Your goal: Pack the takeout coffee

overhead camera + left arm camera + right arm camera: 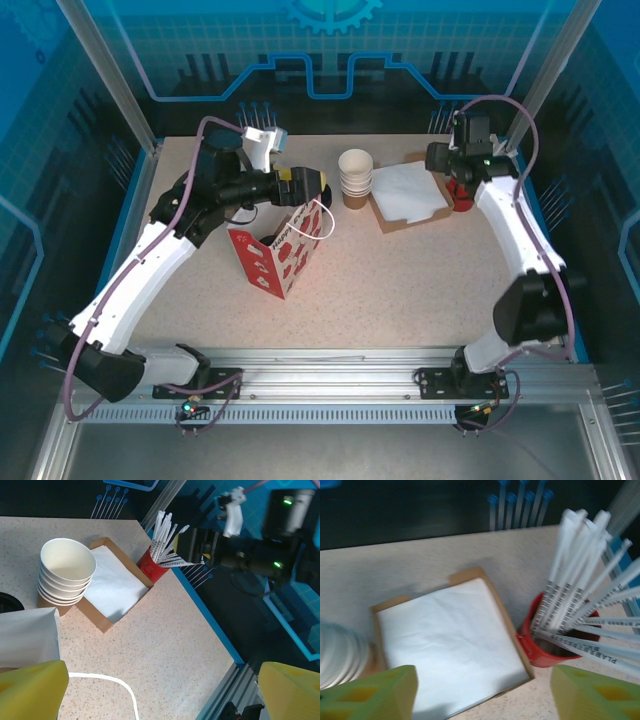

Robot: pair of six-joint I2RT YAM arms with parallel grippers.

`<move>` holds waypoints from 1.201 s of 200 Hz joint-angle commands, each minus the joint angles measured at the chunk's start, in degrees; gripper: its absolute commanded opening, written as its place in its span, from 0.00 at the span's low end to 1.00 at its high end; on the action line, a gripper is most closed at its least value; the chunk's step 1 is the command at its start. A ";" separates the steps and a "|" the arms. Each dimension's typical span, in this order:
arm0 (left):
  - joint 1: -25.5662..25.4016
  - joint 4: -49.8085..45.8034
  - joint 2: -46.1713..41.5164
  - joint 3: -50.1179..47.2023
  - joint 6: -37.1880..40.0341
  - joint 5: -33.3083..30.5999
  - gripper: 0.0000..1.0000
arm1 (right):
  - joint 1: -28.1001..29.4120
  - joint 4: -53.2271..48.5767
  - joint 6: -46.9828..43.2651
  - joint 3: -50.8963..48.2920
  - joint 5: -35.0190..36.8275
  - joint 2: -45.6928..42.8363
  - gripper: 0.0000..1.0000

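Speckled worktop [400, 280] inside a blue-panelled enclosure, seen from above and from both wrists.

- **Left:** a red-and-white paper bag [285, 255] stands with its mouth up. A dark round shape in the mouth is probably the black lid of the takeout coffee [269, 240], so the cup appears to sit inside the bag.
- **Left gripper:** the left gripper [160, 690] hangs just beside the bag's rim, fingers spread wide and holding nothing, with the white cord handle [115, 685] looping below it.
- **Centre:** a stack of empty paper cups [355, 175], then a cardboard tray of napkins [410, 190].
- **Right:** a red cup of wrapped straws [545, 645] near the worktop's edge. The right gripper [482, 695] hovers over it, also spread and empty.

Likely hazards:
1. A finger catching the cord handle would tug the light bag over and tip the coffee.
2. A low pass by the right gripper could strike the splayed straws and topple their cup.
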 commanded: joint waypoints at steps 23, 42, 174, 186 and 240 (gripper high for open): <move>-0.46 1.65 -0.15 0.25 1.88 0.54 0.97 | -4.40 -4.24 -1.09 6.79 6.78 7.21 0.62; -0.84 1.07 0.12 -0.06 2.38 0.15 0.95 | -6.92 -3.79 -1.39 4.49 4.32 5.12 0.60; -3.76 2.86 1.13 -2.89 4.79 -2.43 0.93 | -21.32 -1.08 4.05 -6.56 -12.45 -0.11 0.56; -4.01 2.96 1.38 -2.89 4.88 -2.28 0.93 | -21.92 -0.65 4.31 -6.30 -12.49 1.05 0.53; -4.79 2.09 2.19 -2.05 5.49 -2.34 0.92 | -22.75 0.85 4.76 -5.46 -14.48 3.70 0.32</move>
